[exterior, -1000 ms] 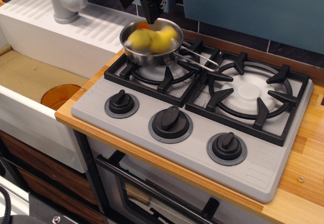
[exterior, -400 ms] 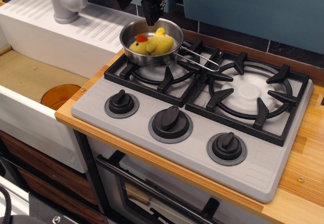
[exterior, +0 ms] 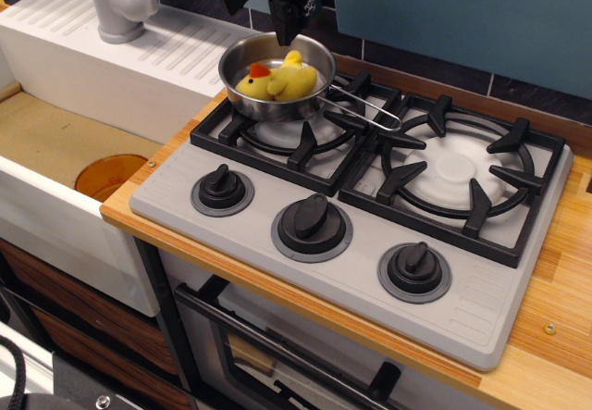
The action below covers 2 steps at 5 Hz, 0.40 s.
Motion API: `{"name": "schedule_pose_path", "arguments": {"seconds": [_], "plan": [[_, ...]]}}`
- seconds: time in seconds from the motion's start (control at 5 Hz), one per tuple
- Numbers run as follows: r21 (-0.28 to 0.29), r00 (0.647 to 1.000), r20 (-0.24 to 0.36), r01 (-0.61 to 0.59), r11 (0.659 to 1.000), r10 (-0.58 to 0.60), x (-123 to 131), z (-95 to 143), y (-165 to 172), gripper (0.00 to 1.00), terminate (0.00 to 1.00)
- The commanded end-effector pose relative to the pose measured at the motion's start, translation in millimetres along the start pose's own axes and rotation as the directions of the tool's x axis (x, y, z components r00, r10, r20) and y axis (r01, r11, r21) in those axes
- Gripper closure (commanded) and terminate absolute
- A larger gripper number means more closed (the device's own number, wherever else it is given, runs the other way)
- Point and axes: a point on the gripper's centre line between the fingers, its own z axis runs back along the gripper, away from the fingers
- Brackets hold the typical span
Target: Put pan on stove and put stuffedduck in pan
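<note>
The shiny steel pan [exterior: 242,97] sits on the back left corner of the left burner grate of the grey stove [exterior: 481,310]. Its wire handle [exterior: 363,109] points right. The yellow stuffedduck [exterior: 280,80] with a red-orange beak lies inside the pan. My black gripper [exterior: 261,5] hangs just above the pan's far rim, open and empty, with its fingers apart. It does not touch the duck or the pan.
A white sink [exterior: 55,137] with an orange see-through bowl [exterior: 109,175] and a grey faucet [exterior: 120,3] lies left of the stove. Three black knobs [exterior: 312,225] line the stove front. The right burner [exterior: 458,171] is bare. A wooden counter edge [exterior: 555,317] runs along the right.
The duck was blurred and moving in the pan one second ago and now lies still. My gripper has risen slightly and shifted right, away from the duck.
</note>
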Motion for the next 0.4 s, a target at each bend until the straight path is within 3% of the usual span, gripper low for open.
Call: {"name": "schedule_pose_path", "arguments": {"seconds": [0.0, 0.2], "plan": [[0.036, 0.996, 0.086, 0.005, 0.999, -0.008, 26.2, 28.0, 1.4, 0.0, 0.0], [0.035, 0.997, 0.075, 0.01, 0.999, -0.012, 28.8, 31.5, 1.8, 0.0, 1.0]]}}
